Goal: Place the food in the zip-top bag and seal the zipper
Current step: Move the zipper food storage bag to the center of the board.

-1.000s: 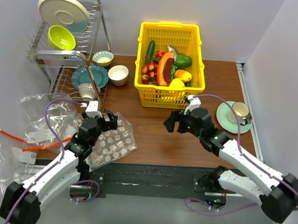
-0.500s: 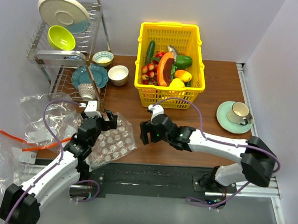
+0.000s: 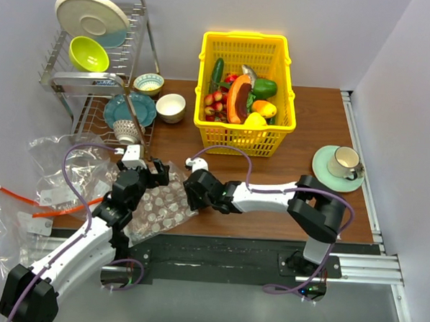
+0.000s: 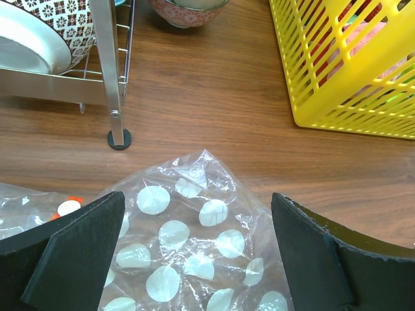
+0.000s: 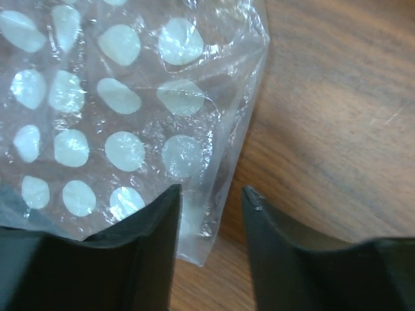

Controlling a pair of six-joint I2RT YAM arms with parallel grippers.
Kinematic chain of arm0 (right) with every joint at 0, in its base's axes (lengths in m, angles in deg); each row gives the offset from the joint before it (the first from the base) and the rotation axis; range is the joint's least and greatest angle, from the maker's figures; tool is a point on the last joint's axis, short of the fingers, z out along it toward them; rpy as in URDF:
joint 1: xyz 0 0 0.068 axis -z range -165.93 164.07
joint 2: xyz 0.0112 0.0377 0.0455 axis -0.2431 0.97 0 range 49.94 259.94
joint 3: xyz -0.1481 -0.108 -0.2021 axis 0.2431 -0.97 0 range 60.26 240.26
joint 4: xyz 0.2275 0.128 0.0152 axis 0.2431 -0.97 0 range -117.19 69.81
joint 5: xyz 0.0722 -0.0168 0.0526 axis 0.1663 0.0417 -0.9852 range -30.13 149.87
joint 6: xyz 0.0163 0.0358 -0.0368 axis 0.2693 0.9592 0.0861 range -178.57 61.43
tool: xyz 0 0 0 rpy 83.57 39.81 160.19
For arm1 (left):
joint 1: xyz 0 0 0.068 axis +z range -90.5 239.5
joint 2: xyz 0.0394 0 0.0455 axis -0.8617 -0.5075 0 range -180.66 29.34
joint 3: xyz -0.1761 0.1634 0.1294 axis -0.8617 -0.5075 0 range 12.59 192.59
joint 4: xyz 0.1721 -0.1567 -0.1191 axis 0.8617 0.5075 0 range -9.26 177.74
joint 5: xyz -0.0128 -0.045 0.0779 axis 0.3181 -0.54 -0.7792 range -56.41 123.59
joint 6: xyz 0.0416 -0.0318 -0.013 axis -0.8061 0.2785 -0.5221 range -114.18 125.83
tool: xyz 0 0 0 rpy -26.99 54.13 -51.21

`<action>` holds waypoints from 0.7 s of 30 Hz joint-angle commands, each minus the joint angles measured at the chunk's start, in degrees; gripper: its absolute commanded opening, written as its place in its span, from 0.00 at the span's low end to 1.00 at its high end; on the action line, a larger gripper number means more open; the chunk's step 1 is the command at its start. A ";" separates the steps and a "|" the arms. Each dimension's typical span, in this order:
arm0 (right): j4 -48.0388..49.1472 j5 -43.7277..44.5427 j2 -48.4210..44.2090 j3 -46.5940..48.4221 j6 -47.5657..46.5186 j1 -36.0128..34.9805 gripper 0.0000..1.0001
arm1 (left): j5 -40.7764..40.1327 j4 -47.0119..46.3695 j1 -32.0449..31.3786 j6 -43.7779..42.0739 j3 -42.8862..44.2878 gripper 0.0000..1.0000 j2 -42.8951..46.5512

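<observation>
Wooden bench (image 3: 311,115): food basket (image 3: 241,141) at the far edge, dish rack (image 3: 96,83) far-left; left gripper (image 4: 194,256) gapes over the zip-top bag (image 3: 165,209); right gripper (image 5: 211,253) jaws, half-spread, straddle its edge.

Clear plastic bag with whitish dots (image 3: 163,209): we see its near-left part hidden under left arm (image 3: 88,237). Right wrist view loses the bag past top and left edges, with its lower strip behind black finger (image 5: 130,259) of right gripper (image 5: 211,191). Zipper ridge: we cannot pick it out. Toy produce (image 3: 240,97) in yellow slatted plastic basket (image 3: 245,139): lower pieces hidden by wall and by each other. Left wrist view cuts off basket at top and right, and reddish patterned bowl (image 4: 188,10) at top.
</observation>
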 commanded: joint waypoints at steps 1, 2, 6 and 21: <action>3.14 -1.30 0.07 1.01 1.96 -0.35 0.24 | -1.22 -2.03 -0.30 0.67 0.57 1.00 0.18; 3.14 -1.48 -0.36 0.31 2.14 -0.27 0.12 | -1.31 -2.03 -0.30 0.67 0.65 1.00 0.09; 3.14 1.84 -7.19 -3.99 2.93 -0.27 0.00 | -1.13 -2.03 -0.30 0.67 0.65 1.00 0.00; -29.11 31.03 -41.40 -19.90 15.49 2.45 0.00 | -0.78 -2.47 -0.30 0.58 0.74 1.00 -0.87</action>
